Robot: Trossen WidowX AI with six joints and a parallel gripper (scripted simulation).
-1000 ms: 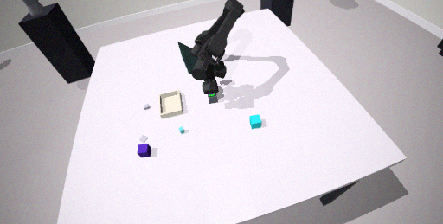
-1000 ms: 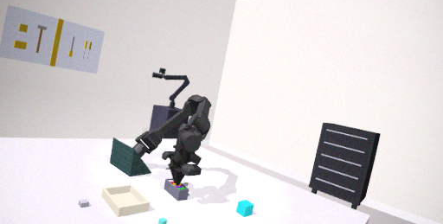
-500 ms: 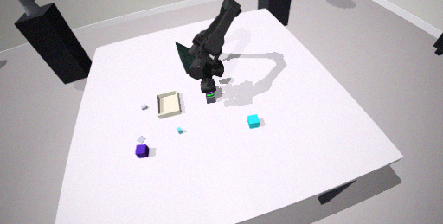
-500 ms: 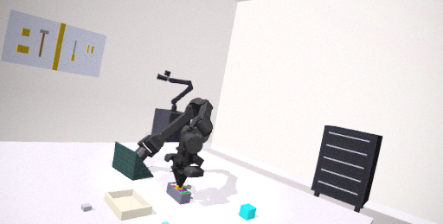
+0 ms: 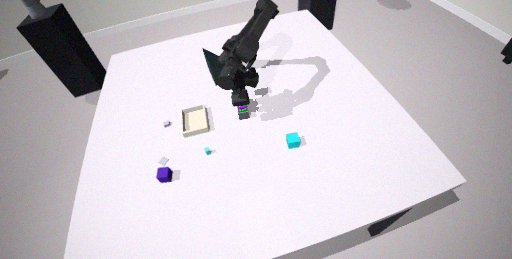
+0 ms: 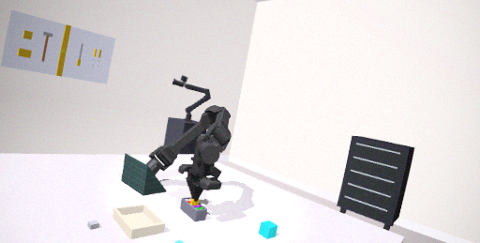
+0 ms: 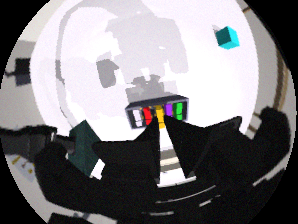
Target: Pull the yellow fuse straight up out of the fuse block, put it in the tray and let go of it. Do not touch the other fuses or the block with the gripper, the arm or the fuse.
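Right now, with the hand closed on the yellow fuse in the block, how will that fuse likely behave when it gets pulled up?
The yellow fuse looks small and stiff, so probably light and unbending in the hand. It sits tight between the red fuse and purple fuse in the fuse block, so any tilt may brush them. Being narrow, it could slip or pivot.
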